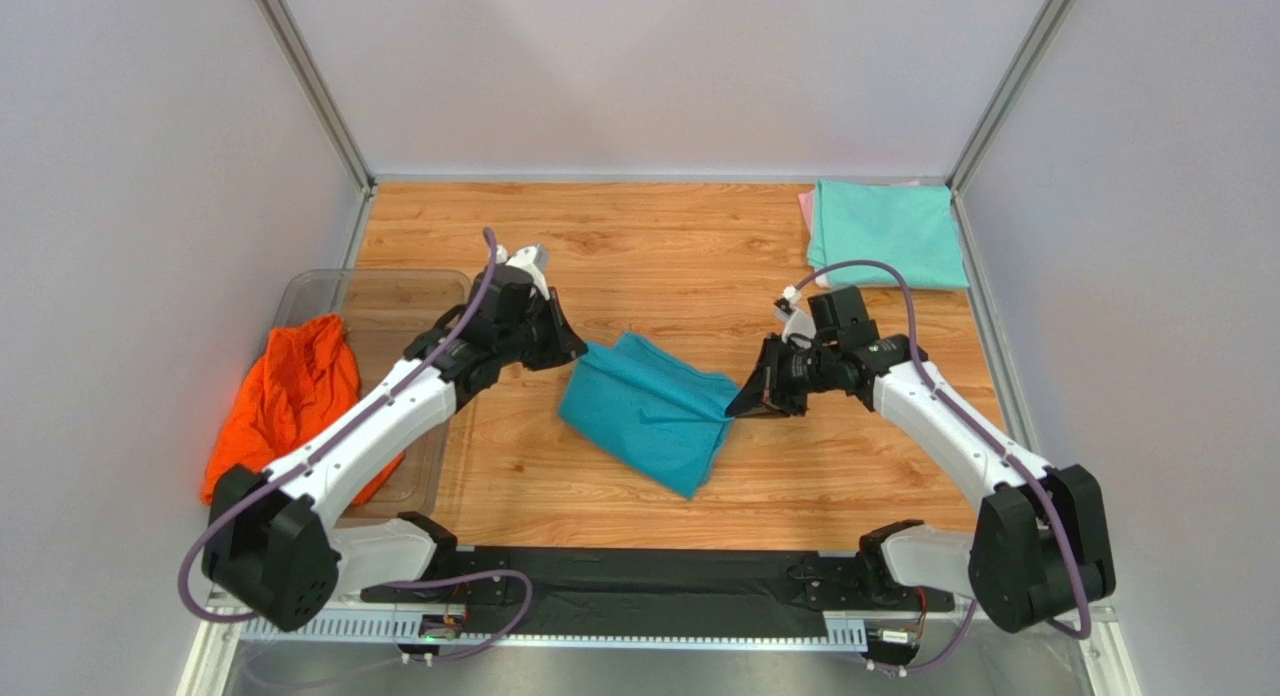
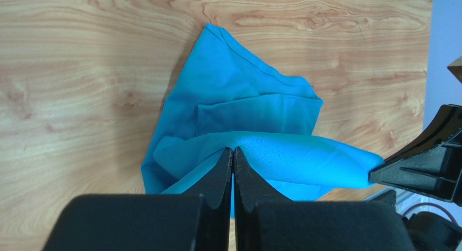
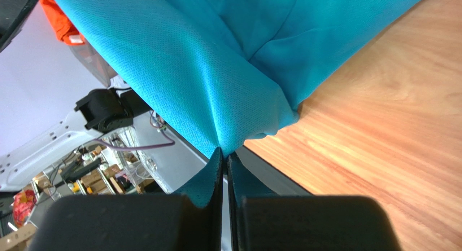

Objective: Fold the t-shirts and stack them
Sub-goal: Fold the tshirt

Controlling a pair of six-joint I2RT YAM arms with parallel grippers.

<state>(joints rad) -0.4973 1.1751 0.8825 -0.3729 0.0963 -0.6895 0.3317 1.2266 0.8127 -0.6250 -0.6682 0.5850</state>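
Teal-blue t-shirt (image 1: 646, 414), seemingly half-folded and rumpled, is pinched by left tool (image 2: 232, 151) and right tool (image 3: 224, 152).

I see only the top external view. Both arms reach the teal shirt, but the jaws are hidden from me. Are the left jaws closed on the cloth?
Observer: Yes. In the left wrist view, the left gripper has its jaws shut on a raised fold of the teal shirt.
Operator: And the right?
Observer: The right gripper has its jaws shut too, pinching the shirt's edge.
Operator: Is that edge slack?
Observer: No, it runs as a tight ridge between both grippers, above the table.
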